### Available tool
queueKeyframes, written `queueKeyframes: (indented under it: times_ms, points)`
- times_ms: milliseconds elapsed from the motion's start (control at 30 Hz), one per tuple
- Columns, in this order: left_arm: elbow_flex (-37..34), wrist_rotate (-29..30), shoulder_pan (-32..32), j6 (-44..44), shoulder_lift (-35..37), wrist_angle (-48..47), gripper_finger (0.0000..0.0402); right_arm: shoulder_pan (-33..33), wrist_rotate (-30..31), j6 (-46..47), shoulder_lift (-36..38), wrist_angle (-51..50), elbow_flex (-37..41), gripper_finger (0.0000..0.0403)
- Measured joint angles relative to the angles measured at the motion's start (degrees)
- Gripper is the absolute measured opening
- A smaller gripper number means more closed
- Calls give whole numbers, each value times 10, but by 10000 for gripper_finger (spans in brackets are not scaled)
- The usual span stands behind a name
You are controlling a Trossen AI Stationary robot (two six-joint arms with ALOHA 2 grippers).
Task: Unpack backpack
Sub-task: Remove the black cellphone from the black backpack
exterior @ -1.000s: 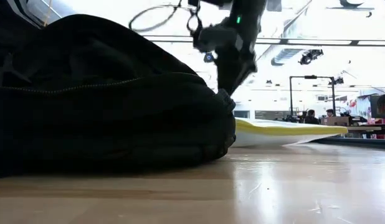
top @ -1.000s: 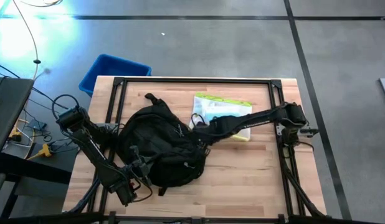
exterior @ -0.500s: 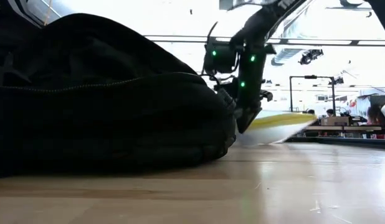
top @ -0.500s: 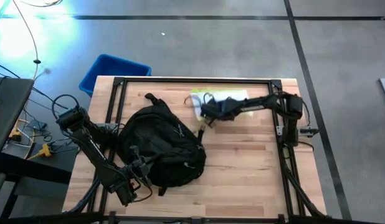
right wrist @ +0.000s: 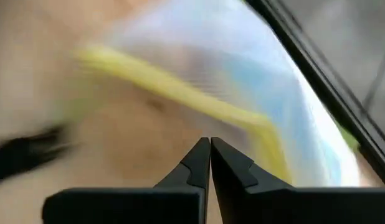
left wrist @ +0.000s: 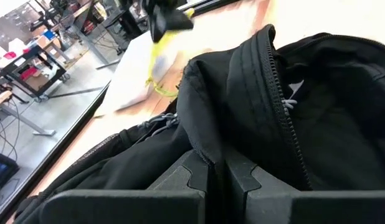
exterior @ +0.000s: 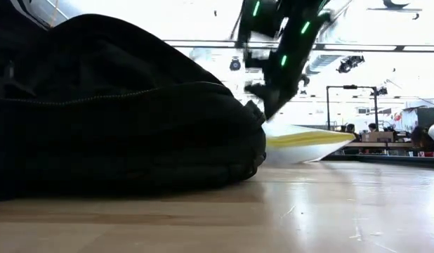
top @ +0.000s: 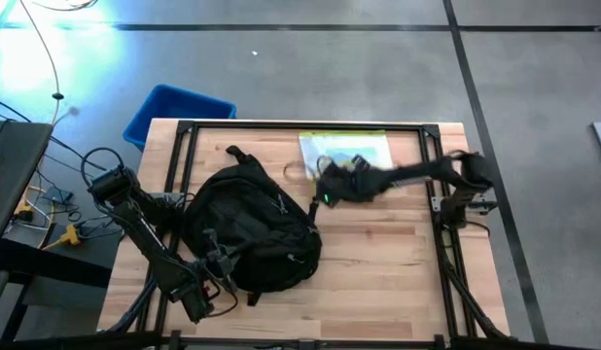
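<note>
Since a second ago, our right arm has pulled back from the backpack (top: 250, 231). Back then its gripper was right at the bag's edge, on top of the pouch (top: 347, 148). Now the right gripper (top: 325, 185) sits near the middle of the table (top: 378, 262), toward 12 o'clock, just past the bag's 2 o'clock corner. The pouch has moved too. It now lies flat by the table's 12 o'clock edge, and we can see more of it. From table height its yellow edge shows just beside the bag, with the right gripper (exterior: 270, 98) in the air above it.

Our right arm reaches in from 3 o'clock, stretched long across the table. Its fingers (right wrist: 205, 163) are pressed together with nothing between them. The pouch (right wrist: 255, 93) is below and ahead of them.

Our left arm has not moved. It lies along the 8 o'clock side, bent, with the left gripper (top: 215, 262) at the bag's 7 o'clock edge. Its fingers (left wrist: 186, 183) are together, tight against the black cloth; we cannot tell if they pinch it.

The backpack lies on its side, left of the table's middle. The blue bin (top: 174, 112) sits on the floor past the 11 o'clock corner.
</note>
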State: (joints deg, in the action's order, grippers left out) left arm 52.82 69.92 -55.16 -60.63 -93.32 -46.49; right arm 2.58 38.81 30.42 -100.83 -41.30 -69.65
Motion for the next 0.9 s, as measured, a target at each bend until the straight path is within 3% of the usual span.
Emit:
queueKeyframes:
  times_ms: [133,233,367,467,567,900]
  points:
    - [0,10,0,32,0,29,0,127,6,6,20,96,0,0]
    - [0,16,0,57,0,56,0,209,-15,-61,6,245,0,0]
    - [0,70,0,60,0,88,0,283,-12,-145,-39,428,0,1]
    - [0,124,0,62,0,117,0,293,-20,-148,-70,490,0,5]
    - [0,146,5,81,0,146,0,284,-47,-121,-93,477,0,31]
    - [0,140,14,200,0,264,0,225,-143,-119,-102,420,-11,191]
